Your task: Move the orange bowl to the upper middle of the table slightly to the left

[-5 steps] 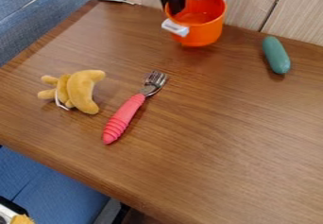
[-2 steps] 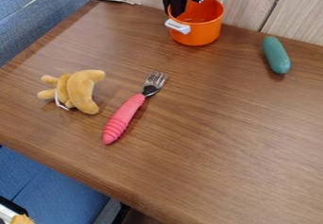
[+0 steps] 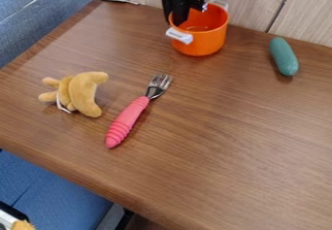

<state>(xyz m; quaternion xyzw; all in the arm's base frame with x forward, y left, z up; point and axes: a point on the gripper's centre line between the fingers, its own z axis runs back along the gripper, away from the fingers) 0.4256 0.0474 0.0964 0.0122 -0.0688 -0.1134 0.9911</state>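
Orange bowl (image 3: 206,39): between twelve and one o'clock on the wooden table (image 3: 227,161), upright, toward the back edge. Resting or lifted: cannot tell. Nearest, at between seven and eight o'clock, past the front edge and below: blue seat (image 3: 58,190). Farther in, just off the middle toward eight: fork with a pink handle (image 3: 126,122), laid with tines toward one o'clock. At nine, to the left of the fork and apart from it: tan plush toy (image 3: 84,93). At two, well apart from the bowl: green oblong thing (image 3: 284,57). At twelve, hanging down at the bowl: black gripper (image 3: 174,18), jaws nearly together and clamped on the bowl's wall at its ten o'clock side, one inside the rim, one outside. Behind, across twelve to two: pale wood panels (image 3: 256,1)
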